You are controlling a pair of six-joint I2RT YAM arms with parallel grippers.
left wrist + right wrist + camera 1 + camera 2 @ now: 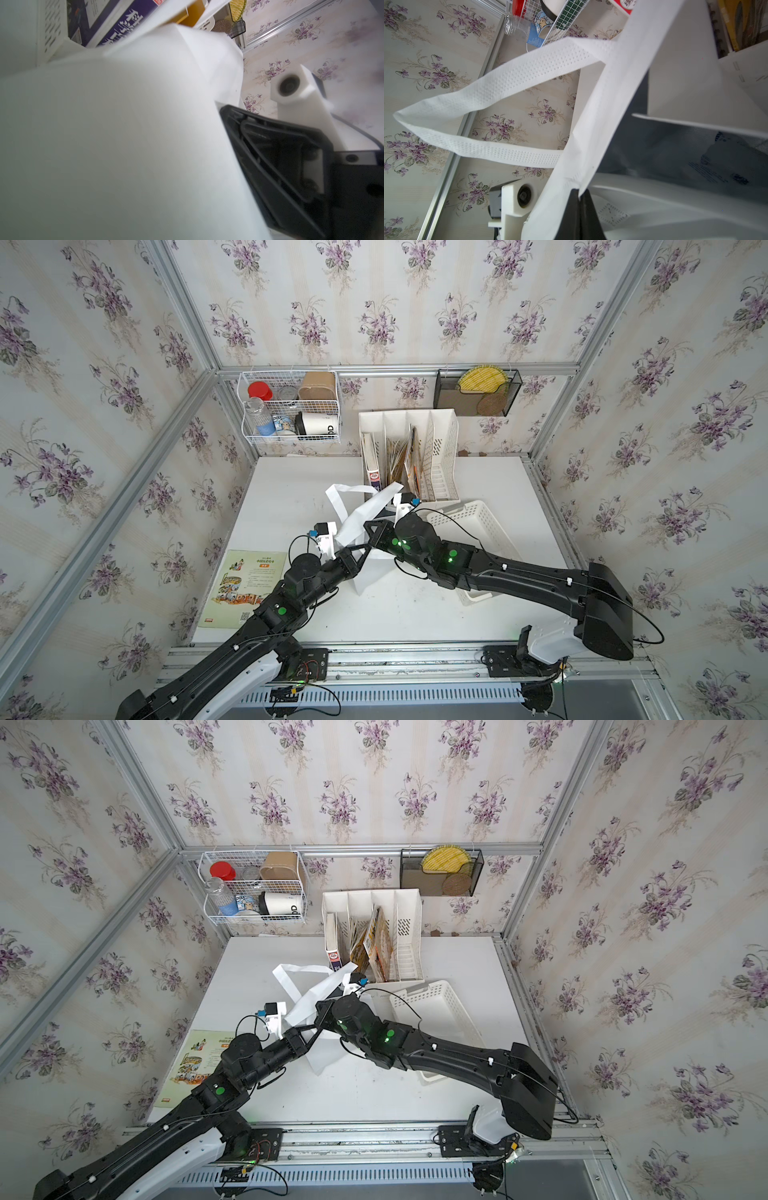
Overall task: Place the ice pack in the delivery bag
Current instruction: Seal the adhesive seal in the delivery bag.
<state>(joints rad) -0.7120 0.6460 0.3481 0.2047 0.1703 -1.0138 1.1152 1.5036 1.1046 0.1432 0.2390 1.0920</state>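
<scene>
The white delivery bag (374,572) (320,1056) stands mid-table, its strap handles (336,493) (508,83) hanging loose. My right gripper (579,192) (369,527) is shut on the bag's rim, with white fabric pinched between its black fingers. My left gripper (366,548) (313,1029) meets the near rim and is shut on the fabric. White cloth (124,135) fills most of the left wrist view, with a black finger visible on the right. Inside, on the silver lining, lies a pale pack with blue print (726,166); it looks like the ice pack.
A white perforated basket (473,531) sits under my right arm. A white file organiser with books (411,456) stands just behind the bag. A printed booklet (245,589) lies front left. A wire basket (291,406) and a black mesh holder (478,393) hang on the back wall.
</scene>
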